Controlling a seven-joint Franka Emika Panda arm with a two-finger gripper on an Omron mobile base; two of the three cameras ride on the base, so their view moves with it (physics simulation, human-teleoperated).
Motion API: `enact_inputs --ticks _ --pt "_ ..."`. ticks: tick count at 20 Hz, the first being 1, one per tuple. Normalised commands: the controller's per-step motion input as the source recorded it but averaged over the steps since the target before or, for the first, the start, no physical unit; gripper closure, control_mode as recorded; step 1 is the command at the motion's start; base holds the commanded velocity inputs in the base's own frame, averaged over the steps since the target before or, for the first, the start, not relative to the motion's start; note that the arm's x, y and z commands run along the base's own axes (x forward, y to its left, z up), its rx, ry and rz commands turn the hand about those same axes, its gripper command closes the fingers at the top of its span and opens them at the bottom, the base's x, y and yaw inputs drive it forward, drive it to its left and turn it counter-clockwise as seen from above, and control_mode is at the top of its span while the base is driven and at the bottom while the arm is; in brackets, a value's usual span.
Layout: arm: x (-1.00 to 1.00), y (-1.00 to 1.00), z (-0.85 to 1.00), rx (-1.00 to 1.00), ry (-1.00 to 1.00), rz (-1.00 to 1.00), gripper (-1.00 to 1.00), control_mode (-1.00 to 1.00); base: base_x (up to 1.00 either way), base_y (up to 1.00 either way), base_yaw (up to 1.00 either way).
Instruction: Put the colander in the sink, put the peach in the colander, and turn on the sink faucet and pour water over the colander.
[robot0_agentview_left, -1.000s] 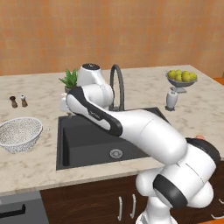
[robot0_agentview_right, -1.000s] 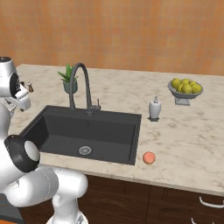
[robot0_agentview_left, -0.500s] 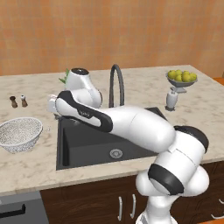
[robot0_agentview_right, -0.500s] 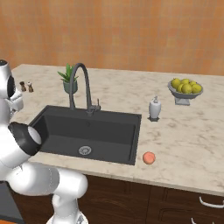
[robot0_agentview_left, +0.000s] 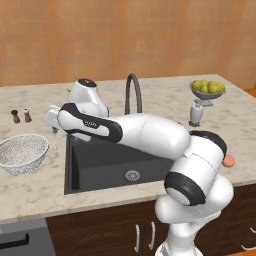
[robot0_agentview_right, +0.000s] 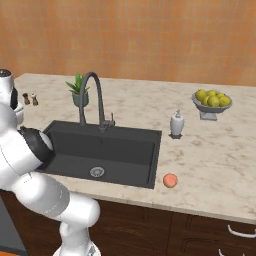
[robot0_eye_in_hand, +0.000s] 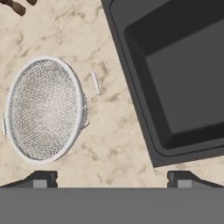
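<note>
The colander, a speckled mesh bowl with a thin rim, rests upright on the marble counter left of the sink; the left base view has the colander beside the black sink. My gripper is open and holds nothing. It hangs above the counter strip between the colander and the sink's left edge. The peach lies on the counter by the sink's front right corner, and the arm partly covers the peach in the left base view. Behind the basin stands the dark gooseneck faucet.
A footed bowl of lemons and a soap dispenser stand right of the sink. A potted plant is left of the faucet. Salt and pepper shakers sit behind the colander. My arm stretches across the basin.
The arm has swung left across the sink, carrying the hand from over the basin's back left to above the counter beside the colander. Nothing on the counter has moved.
</note>
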Motion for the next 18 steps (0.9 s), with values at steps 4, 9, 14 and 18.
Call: enact_inputs --ticks 4,9,14,18 --pt "0.26 0.26 -0.01 0.07 0.00 0.00 -1.00 -1.00 0.00 0.00 0.00" --pt "0.11 0.33 -0.15 0.03 0.00 0.00 -1.00 -1.00 0.00 0.00 0.00" --pt "0.00 0.52 -0.36 0.00 0.00 0.00 -1.00 -1.00 0.00 0.00 0.00" --pt "0.00 0.45 -0.37 0.00 0.00 0.00 -1.00 -1.00 0.00 0.00 0.00"
